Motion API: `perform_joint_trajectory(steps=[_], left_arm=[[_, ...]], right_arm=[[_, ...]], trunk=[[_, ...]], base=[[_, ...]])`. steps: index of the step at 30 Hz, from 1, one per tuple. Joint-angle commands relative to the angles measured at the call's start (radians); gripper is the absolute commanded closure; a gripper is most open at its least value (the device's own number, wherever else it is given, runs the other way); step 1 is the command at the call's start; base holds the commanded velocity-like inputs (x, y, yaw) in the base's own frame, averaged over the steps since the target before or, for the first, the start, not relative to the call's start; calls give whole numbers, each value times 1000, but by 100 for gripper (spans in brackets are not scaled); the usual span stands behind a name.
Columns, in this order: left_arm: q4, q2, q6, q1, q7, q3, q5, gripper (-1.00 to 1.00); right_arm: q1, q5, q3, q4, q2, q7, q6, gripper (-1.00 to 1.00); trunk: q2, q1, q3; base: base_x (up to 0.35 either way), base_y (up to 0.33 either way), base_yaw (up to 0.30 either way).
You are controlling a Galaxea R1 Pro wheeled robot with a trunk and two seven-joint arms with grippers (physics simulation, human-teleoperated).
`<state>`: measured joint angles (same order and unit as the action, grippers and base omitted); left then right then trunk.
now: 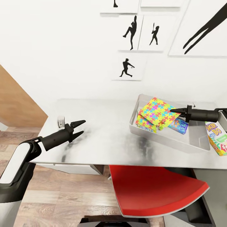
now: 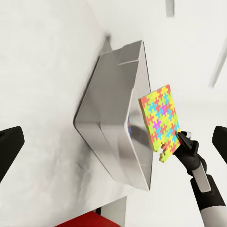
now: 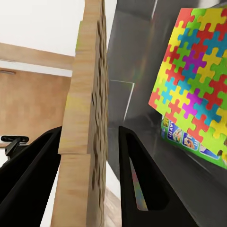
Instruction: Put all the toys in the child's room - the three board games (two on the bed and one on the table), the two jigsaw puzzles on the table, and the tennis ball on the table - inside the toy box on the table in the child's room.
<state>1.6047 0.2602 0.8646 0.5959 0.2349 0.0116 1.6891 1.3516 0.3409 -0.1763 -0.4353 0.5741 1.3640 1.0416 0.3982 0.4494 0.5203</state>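
Note:
My right gripper (image 1: 171, 111) is shut on the edge of a multicoloured jigsaw puzzle (image 1: 156, 112), held tilted over the left end of the light grey toy box (image 1: 167, 140). In the right wrist view that puzzle (image 3: 87, 118) runs edge-on between the fingers (image 3: 137, 161). A second jigsaw puzzle (image 1: 144, 123) leans inside the box, with a blue board game (image 1: 179, 124) beside it. A colourful board game (image 1: 217, 138) lies on the table (image 1: 104, 138) just right of the box. My left gripper (image 1: 80, 127) hovers open over the table's left part, holding nothing.
A red chair (image 1: 151, 189) is tucked under the table's front edge, below the toy box. Baseball-player silhouette pictures (image 1: 127, 67) hang on the white wall behind. Wood-plank floor (image 1: 63, 195) shows at the lower left, and a small white object (image 1: 61, 121) sits by the left gripper.

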Motion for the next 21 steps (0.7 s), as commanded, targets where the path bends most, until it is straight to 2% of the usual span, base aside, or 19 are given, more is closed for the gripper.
perform_joint_trajectory(steps=[1,21], left_arm=[[1,1,1,1,9,1,11,-100],[1,-1,1,1,9,1,11,-100]], right_arm=[[1,2,-5,0,1,4,6,100],[1,2,-5,-1,3,3,6,100]], trunk=[[2,1,2],[2,1,3]], base=[[0,0,0],[0,0,0]])
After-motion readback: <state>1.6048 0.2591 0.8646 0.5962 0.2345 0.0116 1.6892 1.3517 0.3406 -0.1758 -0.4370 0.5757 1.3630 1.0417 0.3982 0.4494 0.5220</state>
